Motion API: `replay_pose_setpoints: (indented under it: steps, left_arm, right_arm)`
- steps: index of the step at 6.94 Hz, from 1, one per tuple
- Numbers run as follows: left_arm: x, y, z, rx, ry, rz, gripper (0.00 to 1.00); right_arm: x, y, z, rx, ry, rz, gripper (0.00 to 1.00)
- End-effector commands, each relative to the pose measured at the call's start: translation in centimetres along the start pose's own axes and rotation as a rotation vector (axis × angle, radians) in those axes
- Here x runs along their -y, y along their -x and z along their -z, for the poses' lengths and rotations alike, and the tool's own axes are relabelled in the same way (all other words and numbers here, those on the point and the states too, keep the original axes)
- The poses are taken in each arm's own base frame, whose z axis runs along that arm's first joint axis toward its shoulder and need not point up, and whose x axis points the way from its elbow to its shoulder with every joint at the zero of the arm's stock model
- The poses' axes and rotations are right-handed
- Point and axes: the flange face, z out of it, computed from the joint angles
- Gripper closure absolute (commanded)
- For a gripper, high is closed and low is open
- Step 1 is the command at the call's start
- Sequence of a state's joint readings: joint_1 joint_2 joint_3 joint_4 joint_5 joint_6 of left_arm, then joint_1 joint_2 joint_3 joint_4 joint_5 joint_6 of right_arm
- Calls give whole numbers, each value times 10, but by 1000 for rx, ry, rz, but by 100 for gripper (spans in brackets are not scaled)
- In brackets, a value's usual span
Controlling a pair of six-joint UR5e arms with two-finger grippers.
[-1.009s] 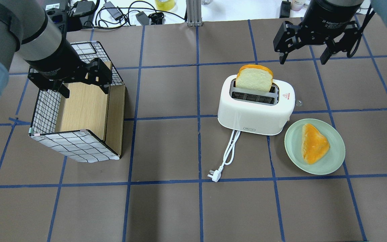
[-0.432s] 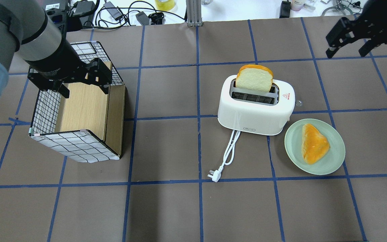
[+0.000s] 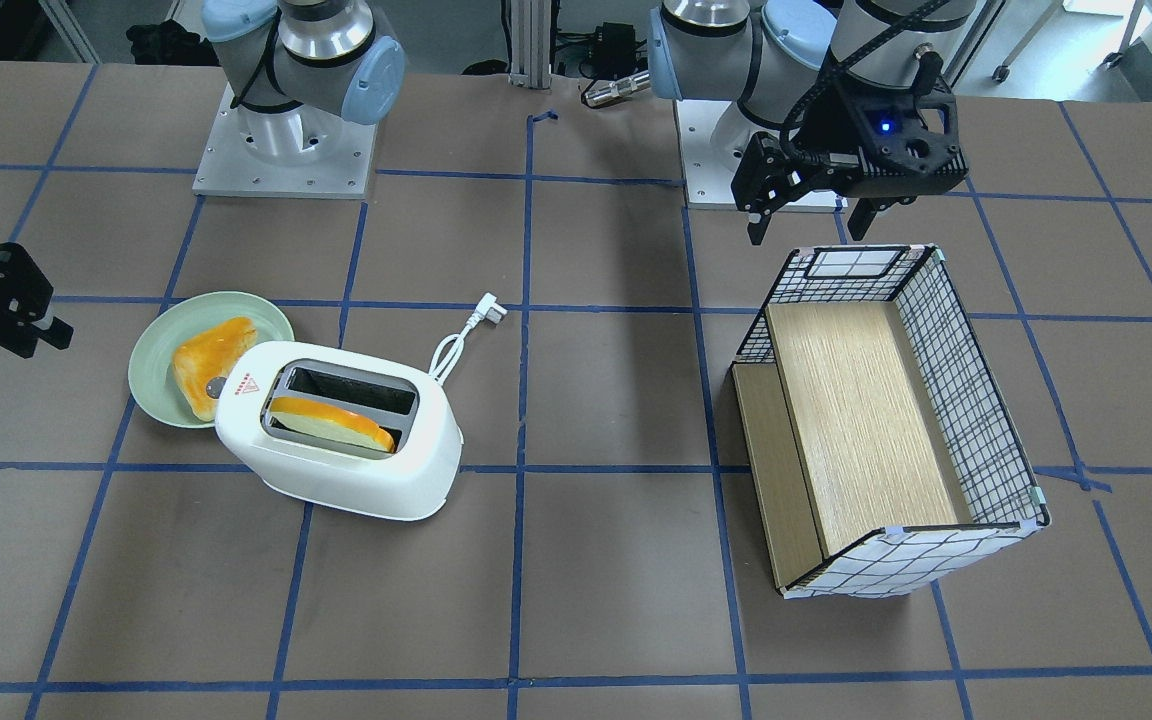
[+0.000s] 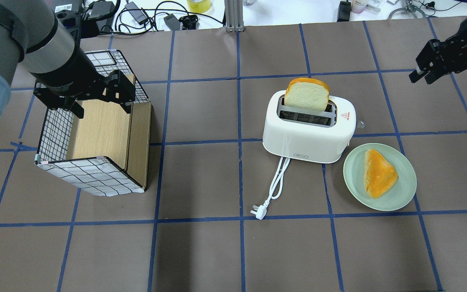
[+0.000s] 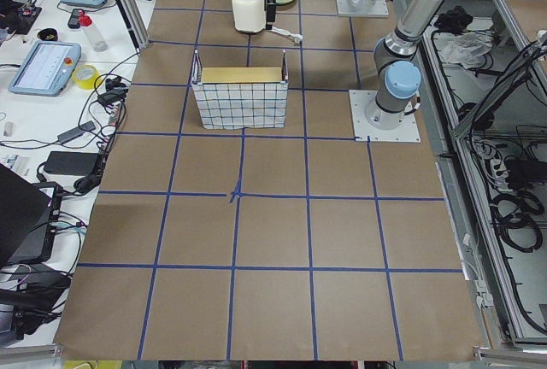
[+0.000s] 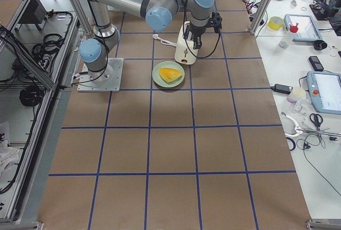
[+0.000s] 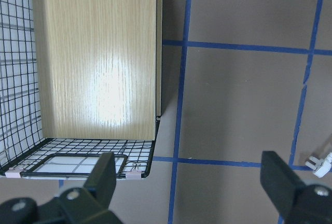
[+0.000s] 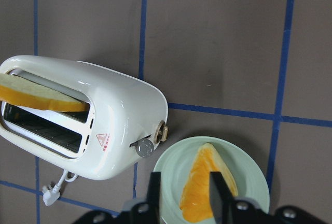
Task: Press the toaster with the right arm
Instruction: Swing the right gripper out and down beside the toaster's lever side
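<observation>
The white toaster [image 4: 306, 138] stands right of the table's centre with a bread slice [image 4: 307, 94] upright in its far slot. Its tan lever [image 8: 162, 131] and grey knob [image 8: 145, 149] are on the end facing the plate. My right gripper [image 4: 422, 78] hangs above the table, to the right of and beyond the toaster, apart from it. In the right wrist view its fingers [image 8: 154, 193] stand partly open with nothing between them. My left gripper [image 4: 103, 110] is open and empty over the wire basket [image 4: 95, 178].
A pale green plate [image 4: 403, 190] with a piece of bread [image 4: 379, 172] lies right next to the toaster's lever end. The toaster's white cord and plug [image 4: 258, 211] trail towards the robot. The basket has a wooden floor. Cables and clutter lie beyond the table's far edge.
My right gripper has moved right, then a little nearer, and turned. Its fingers have drawn closer together. The left arm, toaster and plate have not moved.
</observation>
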State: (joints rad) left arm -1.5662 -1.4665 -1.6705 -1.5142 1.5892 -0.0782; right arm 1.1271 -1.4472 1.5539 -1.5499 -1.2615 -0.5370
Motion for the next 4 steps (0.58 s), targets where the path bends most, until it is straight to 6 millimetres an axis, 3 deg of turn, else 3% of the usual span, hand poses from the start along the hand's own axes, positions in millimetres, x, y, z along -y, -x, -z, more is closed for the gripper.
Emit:
replay_pose_setpoints:
  steps: [1, 4]
  left_arm:
    - [0, 0, 0, 0, 0, 0, 0]
    - [0, 0, 0, -2, 0, 0, 0]
  right_arm:
    - [5, 1, -27, 161, -21, -26, 98]
    - [-2, -4, -81, 295, 0, 1, 100]
